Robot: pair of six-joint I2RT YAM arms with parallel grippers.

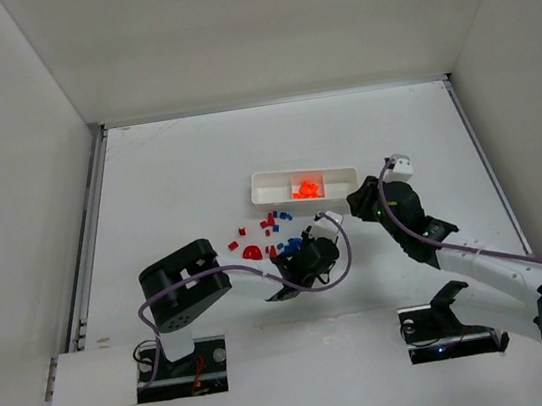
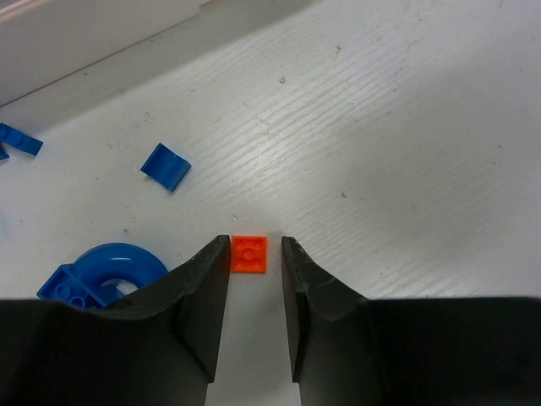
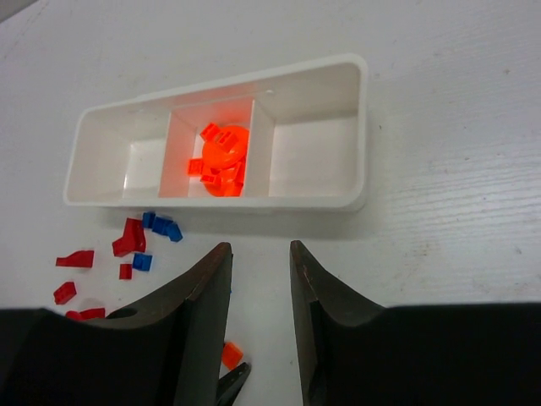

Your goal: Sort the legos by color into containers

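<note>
A small orange square lego [image 2: 249,253] lies flat on the table between the tips of my left gripper [image 2: 254,245]. Its jaws stand narrowly open around the piece: the left finger is at its edge and a slim gap shows on the right. From above, the left gripper [image 1: 309,256] is just in front of the white tray [image 1: 268,180]. My right gripper [image 3: 259,249] is open and empty, raised over the table near the tray [image 3: 362,127]. Orange legos [image 3: 221,161] fill the middle container. Red and blue legos [image 3: 135,245] lie scattered in front of the tray.
A blue ring piece [image 2: 118,266] and a blue brick [image 2: 165,166] lie left of my left fingers. The tray's two outer compartments [image 3: 317,156] hold nothing. In the top view, loose red and blue pieces [image 1: 261,237] spread left of both grippers.
</note>
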